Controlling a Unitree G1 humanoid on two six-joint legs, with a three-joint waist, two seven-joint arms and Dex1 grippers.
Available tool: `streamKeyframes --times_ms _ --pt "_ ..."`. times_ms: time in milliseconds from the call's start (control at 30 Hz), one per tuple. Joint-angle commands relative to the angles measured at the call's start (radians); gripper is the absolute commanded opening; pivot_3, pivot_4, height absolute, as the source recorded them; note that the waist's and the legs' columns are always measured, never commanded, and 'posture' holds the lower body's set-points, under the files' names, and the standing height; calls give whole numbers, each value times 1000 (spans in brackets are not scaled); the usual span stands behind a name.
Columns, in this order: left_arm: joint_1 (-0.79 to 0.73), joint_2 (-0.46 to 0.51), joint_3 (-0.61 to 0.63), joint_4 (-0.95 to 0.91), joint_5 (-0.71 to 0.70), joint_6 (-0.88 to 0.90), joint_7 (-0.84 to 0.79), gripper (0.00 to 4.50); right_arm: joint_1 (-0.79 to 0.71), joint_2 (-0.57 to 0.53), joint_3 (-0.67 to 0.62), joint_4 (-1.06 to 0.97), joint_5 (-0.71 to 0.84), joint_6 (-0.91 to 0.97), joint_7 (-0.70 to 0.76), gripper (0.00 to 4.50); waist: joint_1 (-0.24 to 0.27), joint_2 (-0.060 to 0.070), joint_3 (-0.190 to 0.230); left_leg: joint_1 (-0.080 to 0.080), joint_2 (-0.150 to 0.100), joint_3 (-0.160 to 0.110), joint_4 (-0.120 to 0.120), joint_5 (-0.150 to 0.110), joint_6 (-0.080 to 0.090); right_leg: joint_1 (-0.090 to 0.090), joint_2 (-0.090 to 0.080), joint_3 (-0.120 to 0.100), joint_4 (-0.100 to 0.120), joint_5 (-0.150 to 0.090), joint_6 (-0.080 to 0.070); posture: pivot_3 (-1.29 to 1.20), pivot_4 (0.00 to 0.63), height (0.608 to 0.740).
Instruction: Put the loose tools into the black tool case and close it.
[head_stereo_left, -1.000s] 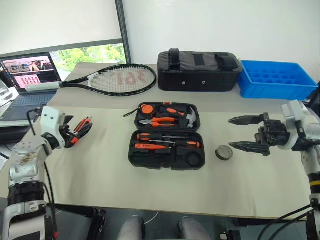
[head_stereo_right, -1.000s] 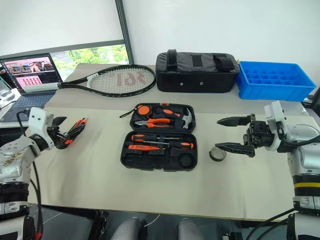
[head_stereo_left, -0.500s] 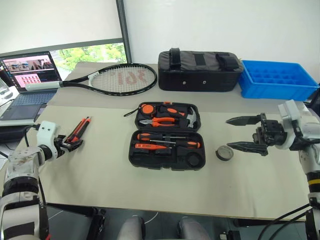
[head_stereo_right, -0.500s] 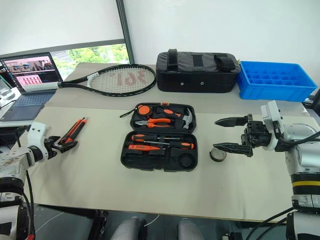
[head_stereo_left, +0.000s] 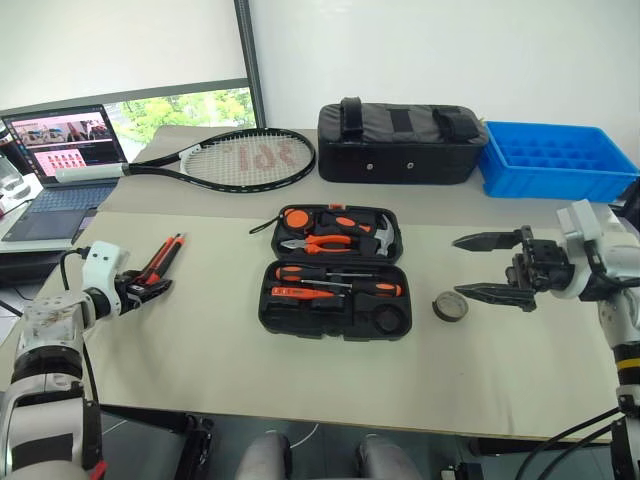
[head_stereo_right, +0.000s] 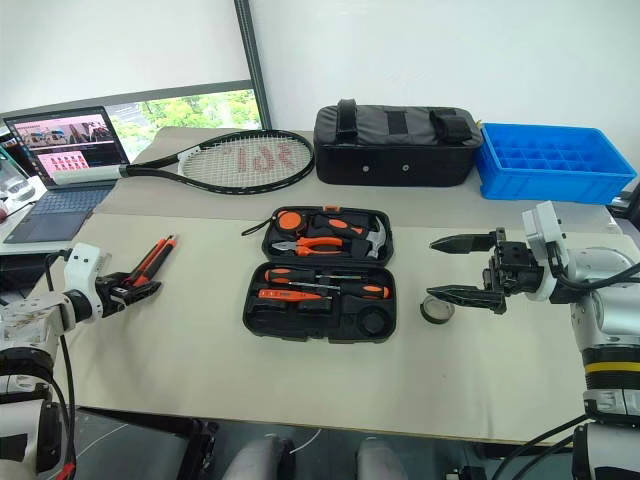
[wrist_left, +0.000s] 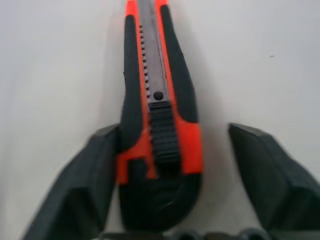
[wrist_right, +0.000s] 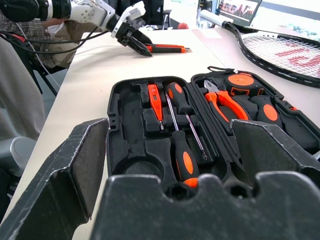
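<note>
The orange-and-black utility knife (head_stereo_left: 162, 258) lies on the table at the left. My left gripper (head_stereo_left: 150, 290) sits low at its near end with the fingers on either side of it. In the left wrist view one finger (wrist_left: 87, 172) touches the knife (wrist_left: 160, 95) and the other stands a gap away. The black tool case (head_stereo_left: 300, 322) lies open in the middle, with screwdrivers (head_stereo_left: 340, 288), pliers and a hammer in its slots. The grey-black tape roll (head_stereo_left: 449, 306) lies just right of the case. My right gripper (head_stereo_left: 490, 268) hangs open above the roll, holding nothing.
A tennis racket (head_stereo_left: 240, 158) lies at the back left, with a laptop (head_stereo_left: 65, 150) left of it. A black fabric bag (head_stereo_left: 402, 130) and a blue bin (head_stereo_left: 555, 160) stand along the back. Bare table stretches in front of the case.
My left gripper has come down from above the table to the knife's near end, and its fingers have narrowed around the handle. The right arm has stayed still.
</note>
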Motion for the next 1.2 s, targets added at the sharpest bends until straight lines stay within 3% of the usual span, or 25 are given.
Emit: streamKeyframes --times_ms 33,67,267,400,500,700,933,1200 --pt "12 5 11 2 -9 -6 -6 2018 -20 -20 -30 -12 17 -21 46 4500 0 0 0 0 0 0 0 0 0 0 0 0 0 0 0 0 150 708" --pt "16 7 14 1 -9 -13 -6 1807 -24 -18 -28 -11 17 -20 46 4500 0 0 0 0 0 0 0 0 0 0 0 0 0 0 0 0 150 708" --pt "15 12 42 -81 -37 -80 -33 1806 -25 -21 -27 -3 17 -25 46 4500 -1 -1 1 0 0 0 0 0 0 0 0 0 0 0 0 0 150 708" --pt "-1 -18 32 -308 -140 -53 -172 1805 -11 -28 -35 1 17 -30 46 4500 4 -4 2 -2 0 0 0 0 0 -1 0 0 0 0 0 0 150 708" --pt "-14 -26 -28 -469 -210 41 -313 1805 0 -32 -39 6 17 -37 46 4500 9 -4 2 -3 0 0 1 0 0 0 -1 -1 -1 0 0 0 150 708" --pt "-95 -57 -225 -634 -177 26 -502 1805 31 -26 -77 -15 16 -35 45 4500 2 -3 2 -3 0 0 0 0 0 0 0 0 -2 0 0 0 150 708" --pt "-147 -117 -460 -618 -30 -144 -641 1805 149 -35 -155 -101 31 -20 18 4500 -7 -3 2 -2 0 0 0 0 0 1 1 2 -3 0 0 0 150 708" --pt "-198 -157 -532 -557 46 -184 -664 1805 246 -38 -226 -190 47 7 -15 4500 -10 -4 3 -2 -1 1 1 0 0 1 1 4 -3 0 0 0 150 708"
